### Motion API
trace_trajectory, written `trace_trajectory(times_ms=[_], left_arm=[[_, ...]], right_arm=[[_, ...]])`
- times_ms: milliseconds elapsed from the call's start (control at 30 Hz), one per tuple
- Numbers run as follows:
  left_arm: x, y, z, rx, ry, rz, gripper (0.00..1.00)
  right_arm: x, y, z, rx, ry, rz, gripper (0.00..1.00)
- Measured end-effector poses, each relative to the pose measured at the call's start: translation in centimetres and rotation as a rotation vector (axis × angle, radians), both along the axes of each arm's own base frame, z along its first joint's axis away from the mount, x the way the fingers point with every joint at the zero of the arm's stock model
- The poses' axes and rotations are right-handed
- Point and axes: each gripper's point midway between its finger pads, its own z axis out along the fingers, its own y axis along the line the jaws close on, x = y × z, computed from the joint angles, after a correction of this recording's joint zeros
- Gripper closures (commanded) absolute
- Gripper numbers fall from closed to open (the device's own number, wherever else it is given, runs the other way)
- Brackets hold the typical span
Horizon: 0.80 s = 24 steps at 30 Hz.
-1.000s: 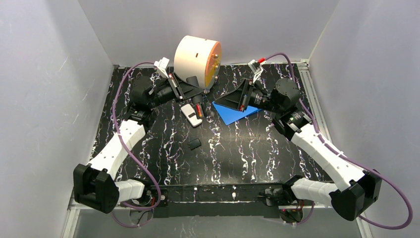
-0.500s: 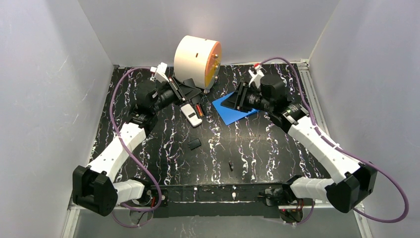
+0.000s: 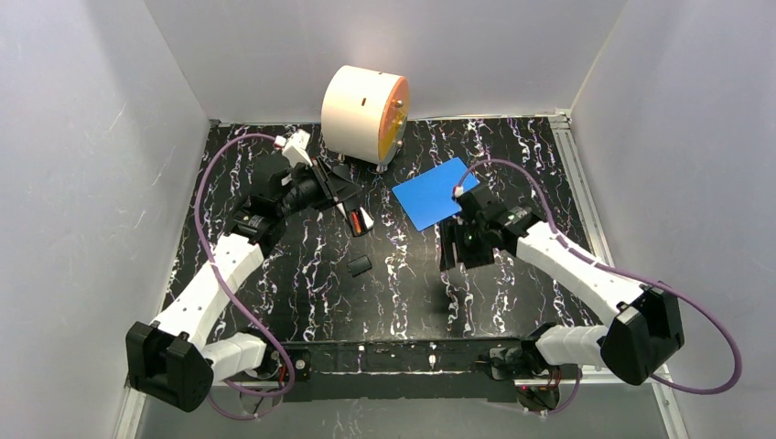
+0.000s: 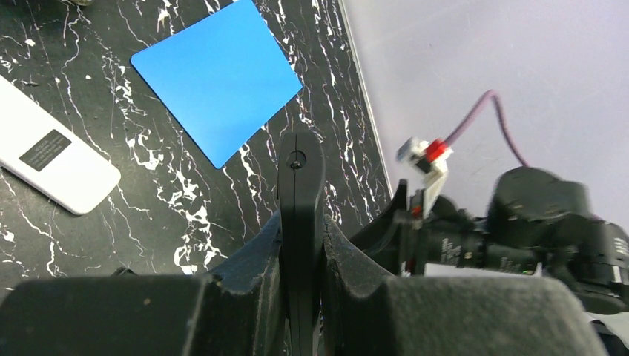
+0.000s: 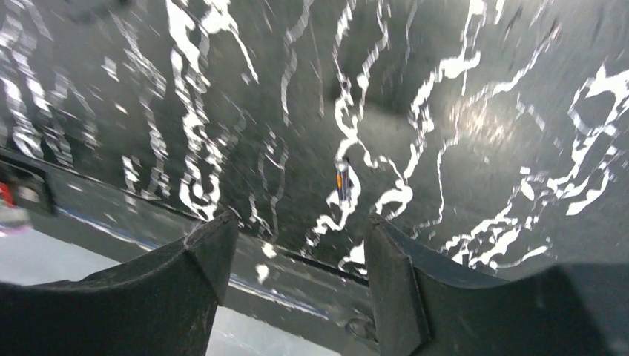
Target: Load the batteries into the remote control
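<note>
My left gripper (image 4: 303,219) is shut on a thin black remote control (image 4: 300,167), held edge-on above the table; from the top it sits left of centre (image 3: 346,203). An orange-red battery (image 3: 351,220) shows at the remote's near end. A second, white remote (image 4: 52,157) lies flat beside it. My right gripper (image 5: 297,224) stands open, nothing between its fingers, low over the near middle of the table (image 3: 455,256). A small dark battery with an orange band (image 5: 342,182) lies on the marble just beyond its fingertips.
A blue card (image 3: 430,191) lies flat at centre right. A big cream spool with an orange face (image 3: 364,113) stands at the back. A small black cover piece (image 3: 360,266) lies mid-table. White walls close in on three sides; the table's front rail (image 5: 111,215) is close to the right gripper.
My right gripper has swung from the blue card to the near middle of the table and opened. The left gripper has drawn back a little, still holding the black remote.
</note>
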Motion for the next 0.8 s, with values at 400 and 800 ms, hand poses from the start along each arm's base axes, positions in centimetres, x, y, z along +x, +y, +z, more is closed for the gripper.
trace_trajectory(times_ms=[400,800], left_arm=[[-0.7,0.3,-0.9,0.015,0.027,-0.001,1.0],[-0.8,0.3,-1.1,0.025,0.031,-0.004,1.0]], right_arm=[[-5.5,-4.4,-9.1,-0.24,0.241,0.014,0.29],[-4.4,-4.4,-11.4,-0.265,0.217,0.0,0.56]])
